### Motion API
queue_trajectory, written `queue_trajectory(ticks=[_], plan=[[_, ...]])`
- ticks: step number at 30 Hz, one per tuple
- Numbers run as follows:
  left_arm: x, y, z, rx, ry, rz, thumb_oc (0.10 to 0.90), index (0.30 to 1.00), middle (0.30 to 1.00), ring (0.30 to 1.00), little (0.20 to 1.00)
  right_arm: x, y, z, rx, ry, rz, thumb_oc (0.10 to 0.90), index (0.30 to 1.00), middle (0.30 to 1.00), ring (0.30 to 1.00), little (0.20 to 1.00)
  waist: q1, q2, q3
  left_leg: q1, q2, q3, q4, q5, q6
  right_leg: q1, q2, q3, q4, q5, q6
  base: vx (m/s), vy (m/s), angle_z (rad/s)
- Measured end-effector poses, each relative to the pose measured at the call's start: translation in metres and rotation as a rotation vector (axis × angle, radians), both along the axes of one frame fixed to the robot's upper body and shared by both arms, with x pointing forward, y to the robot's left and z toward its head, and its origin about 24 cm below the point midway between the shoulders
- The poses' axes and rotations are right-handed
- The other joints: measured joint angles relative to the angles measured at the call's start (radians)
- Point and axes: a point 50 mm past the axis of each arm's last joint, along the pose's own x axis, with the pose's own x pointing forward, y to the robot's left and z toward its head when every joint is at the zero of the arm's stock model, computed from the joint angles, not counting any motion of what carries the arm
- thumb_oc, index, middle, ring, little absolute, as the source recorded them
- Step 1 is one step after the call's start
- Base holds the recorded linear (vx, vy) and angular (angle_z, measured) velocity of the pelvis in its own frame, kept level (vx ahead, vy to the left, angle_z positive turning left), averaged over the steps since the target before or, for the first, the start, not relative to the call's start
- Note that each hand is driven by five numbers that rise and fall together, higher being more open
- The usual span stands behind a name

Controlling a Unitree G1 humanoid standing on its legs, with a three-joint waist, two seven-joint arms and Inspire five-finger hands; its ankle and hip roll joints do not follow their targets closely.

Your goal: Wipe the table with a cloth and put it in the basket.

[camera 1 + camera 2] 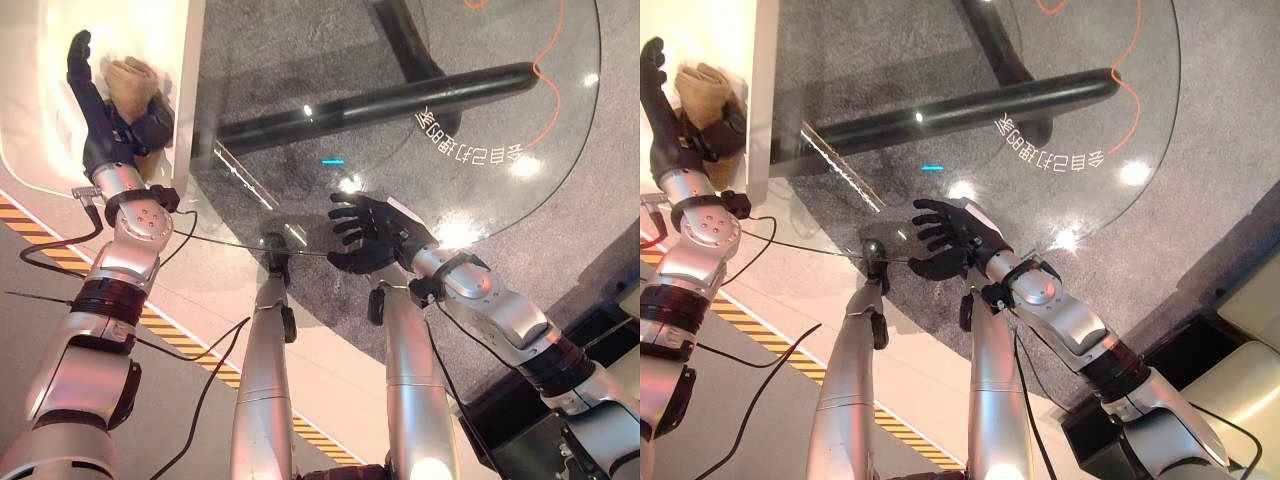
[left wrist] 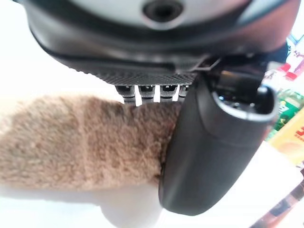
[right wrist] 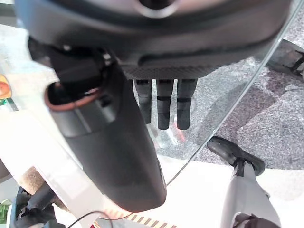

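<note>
Tan cloth (image 1: 133, 78) in my left robot hand (image 1: 105, 125), over the white surface (image 1: 40, 150) beside the glass tabletop (image 1: 420, 150).
Eye views: right robot hand (image 1: 375, 235) relaxed, fingers spread, at the glass's near rim; no wiping under way, next let the cloth go into the white tray. Left wrist: thumb (image 2: 213, 142) pinching cloth. Right wrist: fingers (image 3: 164, 102) straight, empty.

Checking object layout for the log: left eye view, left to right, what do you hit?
Left hand on the white surface → tan cloth in its grasp → edge of the round glass table → right hand, fingers spread over the glass → orange line printed on the glass.
</note>
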Motion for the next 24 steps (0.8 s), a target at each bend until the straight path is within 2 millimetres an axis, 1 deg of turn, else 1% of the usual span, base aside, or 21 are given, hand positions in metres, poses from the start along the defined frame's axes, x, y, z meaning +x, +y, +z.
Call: queue_trajectory(ticks=[1, 4, 9, 14, 19, 21, 24], plan=[[0.000, 0.001, -0.004, -0.001, 0.016, 0.006, 0.800, 0.900, 0.900, 0.900, 0.900, -0.001, -0.001, -0.004, -0.006, 0.011, -0.007, 0.800, 0.900, 0.900, 0.900, 0.900, 0.004, 0.000, 0.000, 0.013, 0.000, 0.000, -0.008, 0.002, -0.001, 0.012, -0.001, 0.000, -0.003, 0.007, -0.008, -0.07, -0.035, 0.02], [-0.004, 0.007, -0.007, -0.018, 0.026, 0.022, 0.800, 0.900, 0.900, 0.900, 0.900, -0.005, -0.003, -0.007, -0.008, 0.015, -0.016, 0.800, 0.900, 0.900, 0.900, 0.900, 0.014, 0.001, 0.000, 0.027, -0.001, 0.000, -0.018, 0.004, -0.001, 0.022, -0.003, -0.003, -0.002, 0.006, -0.006, -0.01, -0.036, 0.03], [-0.005, 0.010, -0.020, -0.043, 0.076, 0.012, 0.800, 0.900, 0.900, 0.900, 0.900, -0.007, -0.007, -0.013, -0.028, 0.030, -0.034, 0.800, 0.900, 0.900, 0.900, 0.900, 0.034, 0.002, 0.001, 0.067, -0.002, -0.001, -0.024, 0.004, -0.001, 0.062, -0.005, -0.006, -0.005, 0.002, -0.006, -0.01, -0.020, 0.01], [-0.010, 0.018, -0.031, -0.064, 0.124, 0.008, 0.800, 0.900, 0.900, 0.900, 0.900, -0.009, -0.009, -0.020, -0.035, 0.049, -0.047, 0.800, 0.900, 0.900, 0.900, 0.900, 0.039, 0.003, 0.002, 0.126, -0.003, -0.012, -0.037, 0.006, -0.001, 0.128, -0.009, -0.021, -0.017, -0.001, -0.005, -0.03, -0.052, 0.05], [-0.015, 0.033, -0.035, -0.068, 0.169, 0.012, 0.800, 0.900, 0.900, 0.900, 0.900, -0.010, -0.011, -0.022, -0.037, 0.059, -0.060, 0.800, 0.900, 0.900, 0.900, 0.900, 0.040, 0.003, 0.002, 0.181, -0.003, -0.015, -0.053, 0.006, -0.001, 0.186, -0.009, -0.027, -0.035, -0.008, -0.001, -0.04, -0.066, 0.02], [-0.018, 0.037, -0.038, -0.074, 0.187, 0.002, 0.800, 0.900, 0.900, 0.900, 0.900, -0.012, -0.014, -0.027, -0.037, 0.074, -0.073, 0.800, 0.900, 0.900, 0.900, 0.900, 0.043, 0.003, 0.002, 0.202, -0.003, -0.016, -0.057, 0.006, -0.001, 0.208, -0.008, -0.029, -0.041, -0.007, -0.003, -0.05, -0.102, 0.01], [-0.025, 0.045, -0.054, -0.088, 0.245, -0.003, 0.800, 0.900, 0.900, 0.900, 0.900, -0.019, -0.021, -0.042, -0.041, 0.116, -0.098, 0.800, 0.900, 0.900, 0.900, 0.900, 0.043, 0.004, 0.002, 0.253, -0.003, -0.016, -0.074, 0.005, 0.000, 0.262, -0.008, -0.032, -0.058, -0.006, -0.002, -0.05, -0.076, 0.01]])
